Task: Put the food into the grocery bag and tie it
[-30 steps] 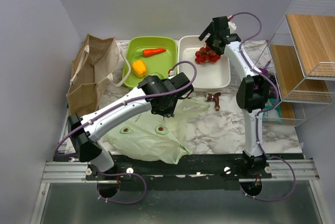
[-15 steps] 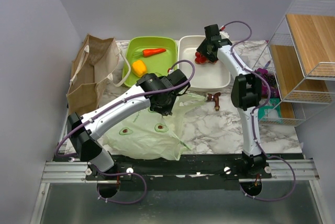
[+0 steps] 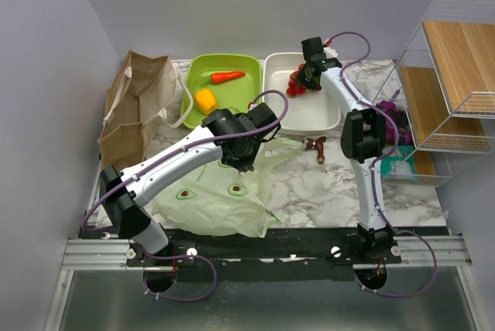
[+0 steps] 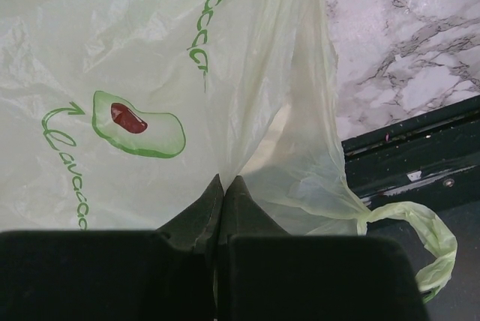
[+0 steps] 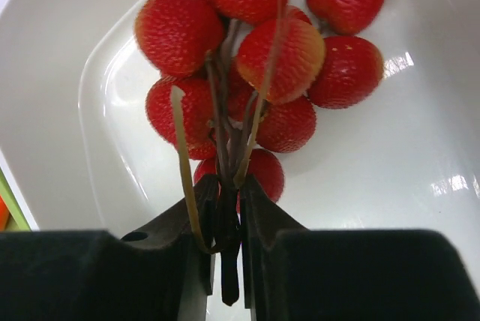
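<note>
Right end effector (image 5: 225, 208) has dropped into the white tray (image 3: 321, 114) at the bench's far edge and pinched shut on the red fruit cluster (image 5: 277, 47) by its stems. Left end effector (image 4: 223, 190) is clamped on grocery bag (image 4: 112, 51) film by the near edge. Risk: the thin stems slip or snap on lift, dropping the fruit.

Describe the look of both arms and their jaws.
The two match: the left arm and the right arm have slim white links between bulky black joint housings. A thin purple cable loops loosely alongside each. The jaws are matte black wedges tapering to narrow tips. No markings are legible.
</note>
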{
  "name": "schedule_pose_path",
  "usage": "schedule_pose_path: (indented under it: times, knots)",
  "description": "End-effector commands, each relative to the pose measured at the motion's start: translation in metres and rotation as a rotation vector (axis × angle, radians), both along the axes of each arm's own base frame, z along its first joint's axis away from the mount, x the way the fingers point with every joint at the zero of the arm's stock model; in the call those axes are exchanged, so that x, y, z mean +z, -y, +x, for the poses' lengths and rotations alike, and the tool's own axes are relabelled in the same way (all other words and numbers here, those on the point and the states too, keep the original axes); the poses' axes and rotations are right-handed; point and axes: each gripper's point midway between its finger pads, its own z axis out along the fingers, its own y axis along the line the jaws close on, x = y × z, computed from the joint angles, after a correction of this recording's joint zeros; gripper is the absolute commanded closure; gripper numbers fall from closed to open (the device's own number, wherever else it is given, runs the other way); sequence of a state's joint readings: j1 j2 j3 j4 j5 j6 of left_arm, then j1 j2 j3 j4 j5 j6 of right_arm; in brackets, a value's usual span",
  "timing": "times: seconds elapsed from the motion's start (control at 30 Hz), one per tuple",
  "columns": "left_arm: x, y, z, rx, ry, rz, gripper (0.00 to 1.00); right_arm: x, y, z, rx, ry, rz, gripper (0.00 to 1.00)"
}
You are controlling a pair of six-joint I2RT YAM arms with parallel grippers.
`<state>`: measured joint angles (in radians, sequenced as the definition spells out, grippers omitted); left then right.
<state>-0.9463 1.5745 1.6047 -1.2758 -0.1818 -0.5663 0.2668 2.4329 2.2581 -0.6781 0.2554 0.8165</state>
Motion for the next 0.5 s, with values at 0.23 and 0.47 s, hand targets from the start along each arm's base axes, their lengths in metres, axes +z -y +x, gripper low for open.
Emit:
schedule_pose_path:
  times: [0.23,0.47]
  knots:
    - [0.006,0.002,0.0,-0.007,0.001,-0.032,1.0,0.036,0.002,-0.002,0.074,0.049,-0.039,0.99]
    - [-0.002,-0.004,-0.001,-0.014,-0.002,-0.002,1.0,0.07,-0.012,-0.014,0.167,0.089,0.015,0.99]
